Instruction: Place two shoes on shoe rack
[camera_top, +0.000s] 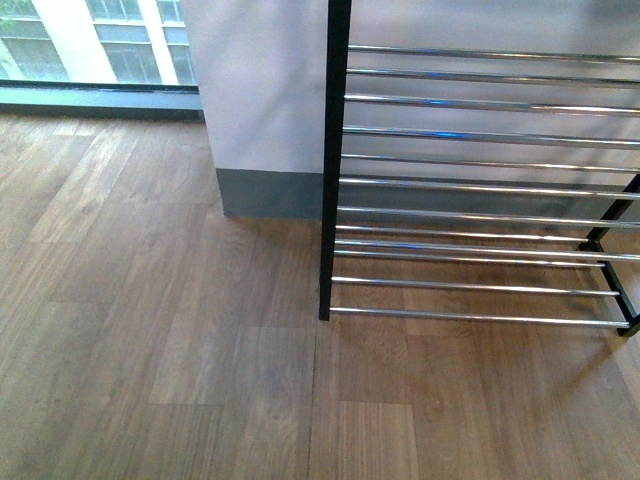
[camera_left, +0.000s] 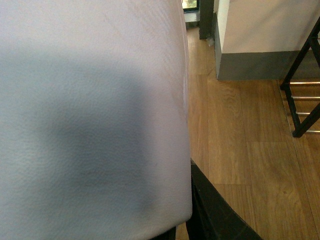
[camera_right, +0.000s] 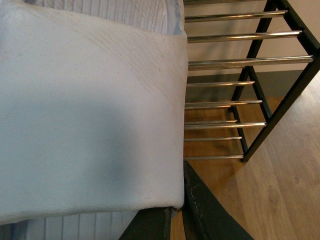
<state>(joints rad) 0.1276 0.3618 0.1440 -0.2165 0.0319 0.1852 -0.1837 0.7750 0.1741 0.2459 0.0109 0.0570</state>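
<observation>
Shoes: two in view, one held in each gripper; moving blind risks striking the shoe rack (camera_top: 470, 190).
My fingers: shut.

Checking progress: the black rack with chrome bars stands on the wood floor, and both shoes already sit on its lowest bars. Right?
Not quite. The rack does stand on the wood floor, but its bars are bare in the front view; a white shoe appears in each wrist view.
</observation>
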